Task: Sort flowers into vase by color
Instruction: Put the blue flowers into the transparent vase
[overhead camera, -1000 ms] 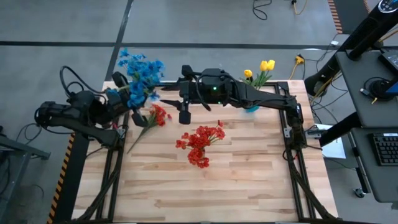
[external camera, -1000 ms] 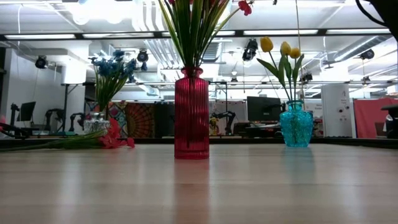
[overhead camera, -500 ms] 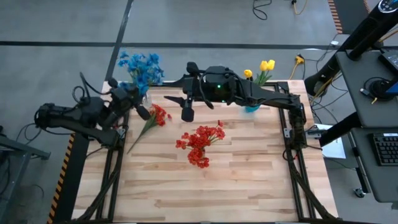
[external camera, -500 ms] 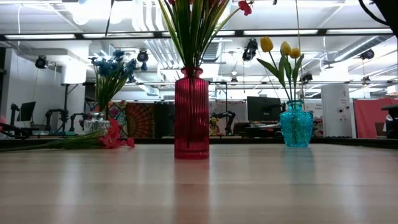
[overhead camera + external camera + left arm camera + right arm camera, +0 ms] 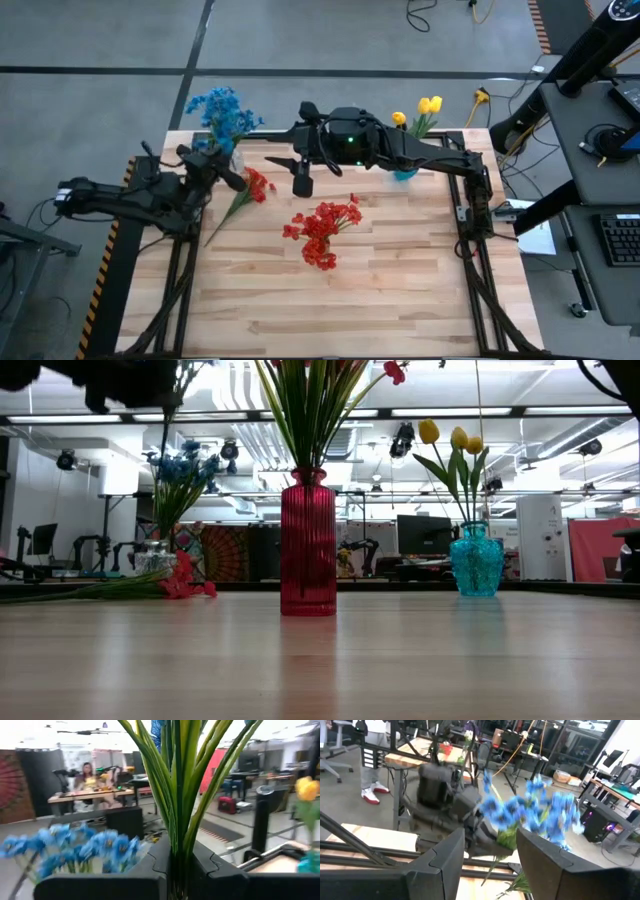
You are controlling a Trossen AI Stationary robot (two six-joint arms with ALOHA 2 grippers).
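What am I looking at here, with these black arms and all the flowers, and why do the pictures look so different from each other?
These are four cameras on one moment. One looks straight down on a wooden table with two dark robot arms; one sits at table-top height; the last two ride on the arms' wrists, looking out past their own fingers.

The job is sorting fake flowers by colour. A red vase holds red flowers, a teal vase holds yellow tulips, and a small clear vase holds blue flowers. One red sprig lies flat on the table.

The left gripper is shut on a bunch of green stems topped with blue blooms, near the table's far left corner. The right gripper hangs open over the far middle of the table, holding nothing.
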